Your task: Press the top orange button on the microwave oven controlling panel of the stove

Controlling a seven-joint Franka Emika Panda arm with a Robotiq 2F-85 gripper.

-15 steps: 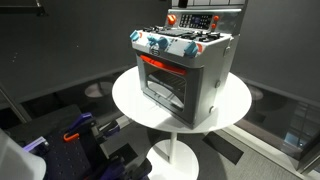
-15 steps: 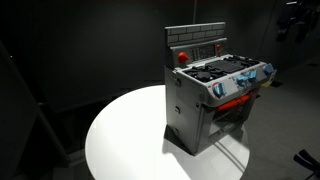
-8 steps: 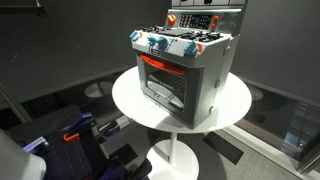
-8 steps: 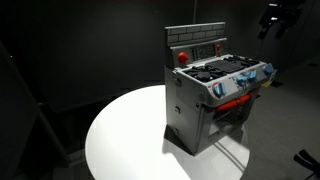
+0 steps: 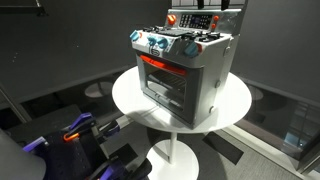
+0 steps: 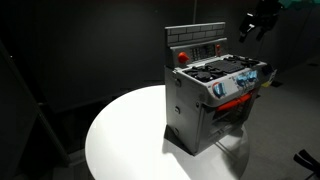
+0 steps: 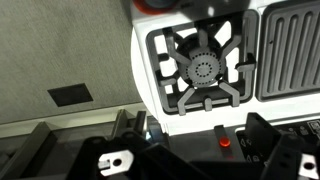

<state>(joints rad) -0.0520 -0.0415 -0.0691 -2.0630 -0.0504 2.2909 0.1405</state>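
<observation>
stove point(image 6: 200, 110) on round white table point(image 6: 120, 140): silver-grey box, dark cooktop, red-orange oven door handle, blue-white knobs; oven contents unreadable. Upright at its back edge is the dark grey microwave oven controlling panel point(image 6: 200, 40), orange button point(image 6: 182, 56) at its 8 o'clock corner. gripper point(image 6: 255, 22) in air at the stove's 2 o'clock, fingers spread, holding and touching nothing

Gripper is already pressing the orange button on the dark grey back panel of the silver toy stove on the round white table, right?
No contact: in an exterior view the gripper hangs in the air beside the dark grey back panel, clear of its orange button. The silver toy stove does stand on the round white table.
</observation>
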